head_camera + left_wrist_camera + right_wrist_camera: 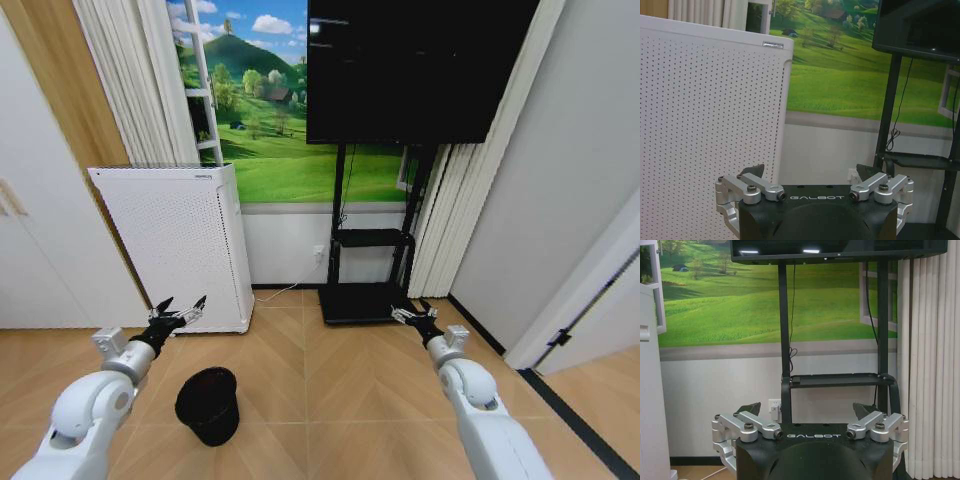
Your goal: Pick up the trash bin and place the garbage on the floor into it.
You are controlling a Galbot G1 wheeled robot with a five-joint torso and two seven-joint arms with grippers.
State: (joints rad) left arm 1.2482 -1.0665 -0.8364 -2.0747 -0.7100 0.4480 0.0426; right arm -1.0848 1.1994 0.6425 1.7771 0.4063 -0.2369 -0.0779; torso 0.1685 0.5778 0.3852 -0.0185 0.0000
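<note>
The bin [208, 404], a small black mesh basket, stands upright on the wooden floor [330, 400] just in front of the robot, toward its left side, below and slightly inward of the left arm. The left gripper [180, 310] is raised above the floor with its fingers spread wide and nothing between them, pointing toward the white perforated appliance [180, 240] against the wall; the left wrist view shows that appliance's dotted panel close ahead. The right gripper [412, 316] is held at a similar height on the other side, also released and holding nothing, aimed at the black TV stand [365, 270] under the dark screen [410, 70]. A green landscape mural [270, 120] covers the wall behind.
</note>
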